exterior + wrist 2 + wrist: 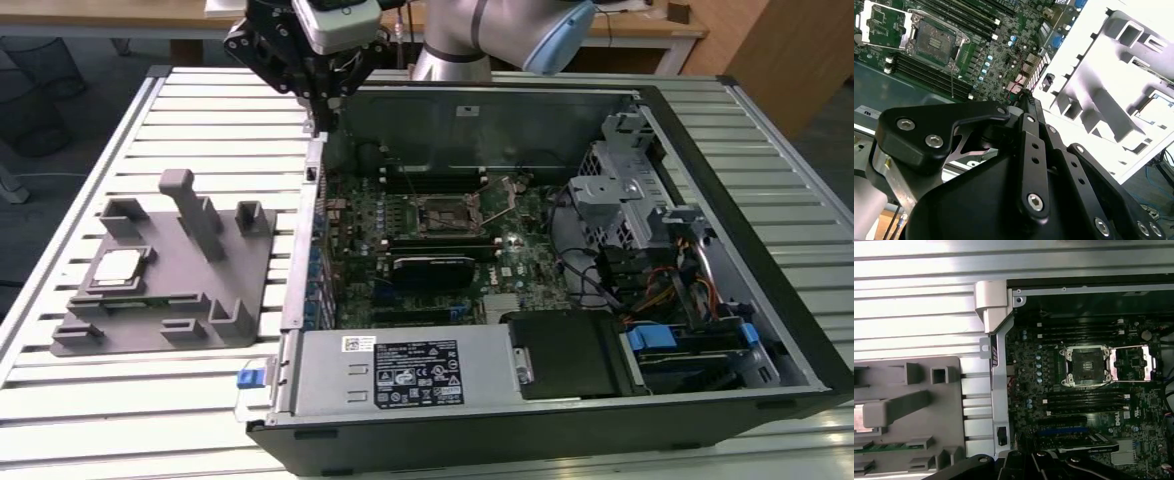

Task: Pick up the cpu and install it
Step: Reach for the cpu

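Above the computer case [507,118] wall, gripper [320,118] hovers; fingers pressed together. Cpu [118,266] sits on grey holder block [200,290], well apart, toward exterior view's left.

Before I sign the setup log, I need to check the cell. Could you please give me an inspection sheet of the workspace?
Surface: slatted metal table, carrying an open computer case and a grey holder.
Job's things: cpu lies in the holder; motherboard socket stands open.
Clutter: nothing seen.
Gripper: gripper hangs above the case wall beside the holder, apart from the cpu.
Cables: coloured wires inside the case, at the exterior view's right.
Surroundings: wooden desk behind the table.
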`<state>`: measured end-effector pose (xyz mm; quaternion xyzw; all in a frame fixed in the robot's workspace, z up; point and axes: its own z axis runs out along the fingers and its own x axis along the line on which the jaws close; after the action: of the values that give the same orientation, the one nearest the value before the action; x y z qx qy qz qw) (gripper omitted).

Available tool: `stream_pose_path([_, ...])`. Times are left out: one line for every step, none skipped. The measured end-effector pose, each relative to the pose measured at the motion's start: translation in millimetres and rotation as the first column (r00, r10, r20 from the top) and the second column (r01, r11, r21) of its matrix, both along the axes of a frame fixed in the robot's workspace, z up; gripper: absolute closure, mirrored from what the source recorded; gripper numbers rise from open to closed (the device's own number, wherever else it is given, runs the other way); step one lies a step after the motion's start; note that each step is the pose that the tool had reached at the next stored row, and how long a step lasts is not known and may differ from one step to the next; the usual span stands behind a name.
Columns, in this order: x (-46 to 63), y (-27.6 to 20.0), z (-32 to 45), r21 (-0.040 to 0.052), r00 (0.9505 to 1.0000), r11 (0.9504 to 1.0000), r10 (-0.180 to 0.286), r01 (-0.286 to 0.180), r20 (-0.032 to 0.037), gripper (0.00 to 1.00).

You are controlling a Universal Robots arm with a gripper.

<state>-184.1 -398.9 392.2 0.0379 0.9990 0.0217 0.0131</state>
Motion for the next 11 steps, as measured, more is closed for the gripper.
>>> stream_pose_path([-0.6, 0.0, 0.0, 0.0, 1.0, 1.0, 0.0, 0.0, 0.0, 0.89])
stream_pose_path([-1.3, 0.0, 0.0, -0.0001, 1.0, 1.0, 0.0, 0.0, 0.0, 0.89])
stream_pose_path([-1.9, 0.0, -0.1, 0.0, 1.0, 1.0, 0.0, 0.0, 0.0, 0.89])
stream_pose_path([-2.5, 0.0, -0.1, 0.0, 1.0, 1.0, 0.0, 0.0, 0.0, 0.89])
stream_pose_path([-3.1, 0.0, -0.1, 0.0, 1.0, 1.0, 0.0, 0.0, 0.0, 0.89])
stream_pose_path([-3.6, 0.0, -0.2, 0.0, 1.0, 1.0, 0.0, 0.0, 0.0, 0.89])
stream_pose_path([-4.1, 0.0, -0.2, 0.0, 1.0, 1.0, 0.0, 0.0, 0.0, 0.89])
stream_pose_path([-4.7, 0.0, -0.2, 0.0, 1.0, 1.0, 0.0, 0.0, 0.0, 0.89])
stream_pose_path([-5.2, 0.0, -0.2, 0.0, 1.0, 1.0, 0.0, 0.0, 0.0, 0.89])
stream_pose_path([-5.7, 0.0, -0.3, 0.0, 1.0, 1.0, 0.0, 0.0, 0.0, 0.89])
stream_pose_path([-6.3, 0.0, -0.3, 0.0, 1.0, 1.0, 0.0, 0.0, 0.0, 0.89])
